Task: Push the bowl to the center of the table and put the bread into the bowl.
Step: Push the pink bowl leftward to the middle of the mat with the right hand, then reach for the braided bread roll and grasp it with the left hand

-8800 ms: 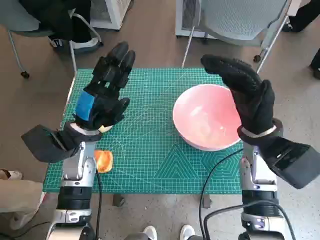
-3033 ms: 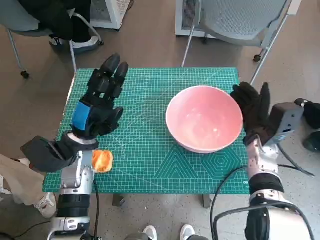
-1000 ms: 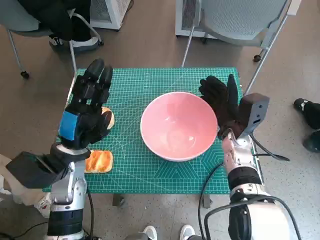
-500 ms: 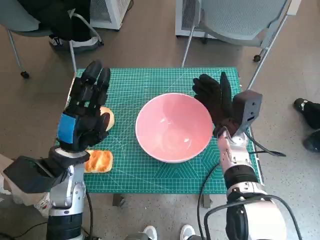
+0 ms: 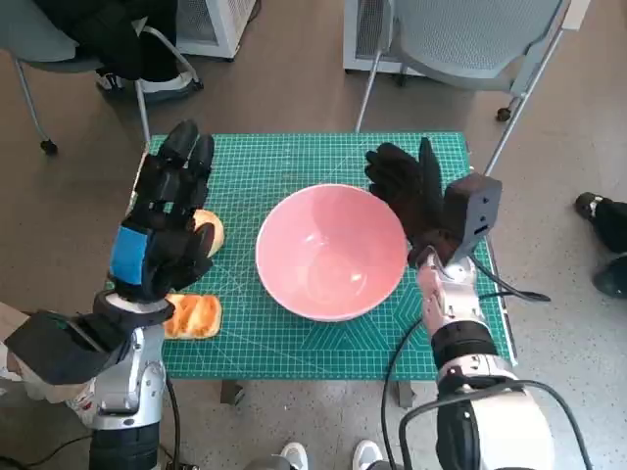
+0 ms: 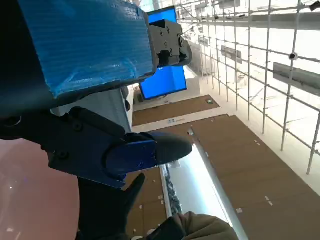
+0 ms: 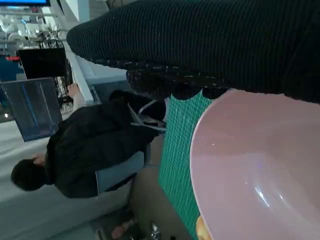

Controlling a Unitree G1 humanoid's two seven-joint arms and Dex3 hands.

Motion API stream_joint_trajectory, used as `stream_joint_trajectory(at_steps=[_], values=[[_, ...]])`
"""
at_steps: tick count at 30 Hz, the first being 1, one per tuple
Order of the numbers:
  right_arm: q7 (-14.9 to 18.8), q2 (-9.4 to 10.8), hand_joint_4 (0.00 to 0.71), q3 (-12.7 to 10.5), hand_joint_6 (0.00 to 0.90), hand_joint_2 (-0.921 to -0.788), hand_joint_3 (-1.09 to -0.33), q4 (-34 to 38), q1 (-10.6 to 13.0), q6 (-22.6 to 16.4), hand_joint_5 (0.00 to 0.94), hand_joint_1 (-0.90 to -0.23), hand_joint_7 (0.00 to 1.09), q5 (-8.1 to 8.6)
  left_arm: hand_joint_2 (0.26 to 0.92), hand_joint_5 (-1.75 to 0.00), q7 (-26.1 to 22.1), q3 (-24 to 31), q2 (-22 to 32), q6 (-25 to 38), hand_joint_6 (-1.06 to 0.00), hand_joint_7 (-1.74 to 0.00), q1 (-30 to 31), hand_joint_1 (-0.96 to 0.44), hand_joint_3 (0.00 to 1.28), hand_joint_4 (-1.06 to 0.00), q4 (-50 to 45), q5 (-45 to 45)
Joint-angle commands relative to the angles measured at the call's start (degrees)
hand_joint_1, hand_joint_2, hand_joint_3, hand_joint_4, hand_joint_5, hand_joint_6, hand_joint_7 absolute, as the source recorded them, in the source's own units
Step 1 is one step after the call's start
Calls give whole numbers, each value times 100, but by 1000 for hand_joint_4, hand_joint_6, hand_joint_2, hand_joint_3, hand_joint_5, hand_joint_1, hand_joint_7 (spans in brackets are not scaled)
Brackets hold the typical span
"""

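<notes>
A pink bowl point(image 5: 328, 250) sits near the middle of the green cutting mat point(image 5: 294, 157); its pale inside also fills part of the right wrist view point(image 7: 255, 165). My gloved right hand point(image 5: 409, 196) is open, its fingers flat against the bowl's right rim. One bread piece point(image 5: 192, 315) lies at the mat's front left edge, and another bread piece point(image 5: 207, 232) shows behind my left hand. My left hand point(image 5: 167, 220) hovers open above the mat's left side, fingers spread, holding nothing.
A grey chair point(image 5: 470, 44) stands behind the table's far right, another chair point(image 5: 78, 49) at the far left. A seated person in dark clothes point(image 7: 95, 145) shows in the right wrist view. A person's shoe point(image 5: 598, 208) is on the floor right.
My right hand has pushed the bowl leftward across the mat toward its middle. My left hand has stayed nearly still above the left side.
</notes>
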Motion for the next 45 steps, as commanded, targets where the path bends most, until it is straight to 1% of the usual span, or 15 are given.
stream_joint_trajectory(at_steps=[1,5,10,15,19,21,24,27,31,35,38,41,45], values=[[64,72,94,31,189,-921,-852,67,14,113,0,-701,13,-56,921,0,41,22,48,44,1,-364,110,-660,546,-21,-164,62],[91,48,96,45,189,-921,-853,67,14,101,2,-704,13,-74,921,0,75,18,48,63,1,-363,146,-660,551,-20,-219,91],[124,-33,104,54,195,-921,-851,55,-9,89,5,-708,16,-76,921,0,117,10,46,105,1,-360,178,-662,556,-18,-292,103],[198,-143,112,42,201,-921,-852,24,-39,12,8,-686,19,-62,921,0,125,12,50,125,1,-358,201,-664,561,-15,-328,91],[316,-272,116,26,205,-921,-851,-50,-62,-210,9,-680,21,-37,921,-1,126,29,57,140,1,-361,186,-664,563,-16,-312,72],[375,-312,118,22,208,-921,-847,-84,-57,-314,9,-688,23,-21,921,-1,128,34,52,142,1,-361,196,-663,565,-15,-322,63],[555,-386,119,-49,211,-921,-840,-182,-42,-586,8,-700,25,84,921,-1,136,46,49,137,1,-364,187,-661,567,-15,-312,65],[744,-419,120,-133,212,-921,-835,-283,-18,-843,8,-708,25,196,921,0,143,49,44,133,1,-368,171,-662,571,-14,-303,67],[1204,-413,114,-237,197,-921,-835,-539,79,-1334,4,-716,18,430,921,0,157,35,15,148,1,-375,101,-665,576,-13,-285,45],[1571,-351,106,-253,184,-921,-849,-825,199,-1753,1,-719,11,607,921,0,136,17,-10,137,1,-373,17,-670,579,-9,-221,11],[1885,-274,110,-233,184,-921,-866,-1117,332,-2035,4,-715,11,775,921,0,82,-11,-27,107,1,-369,-50,-677,579,-7,-165,-22],[2127,-222,112,-201,183,-921,-873,-1345,440,-2191,4,-720,11,915,921,0,23,-26,-30,73,1,-365,-103,-684,575,-5,-113,-48],[2505,-145,112,-147,183,-921,-868,-1743,638,-2328,4,-733,11,1148,921,-1,-98,-28,-25,15,1,-367,-206,-687,566,-7,-25,-101]])
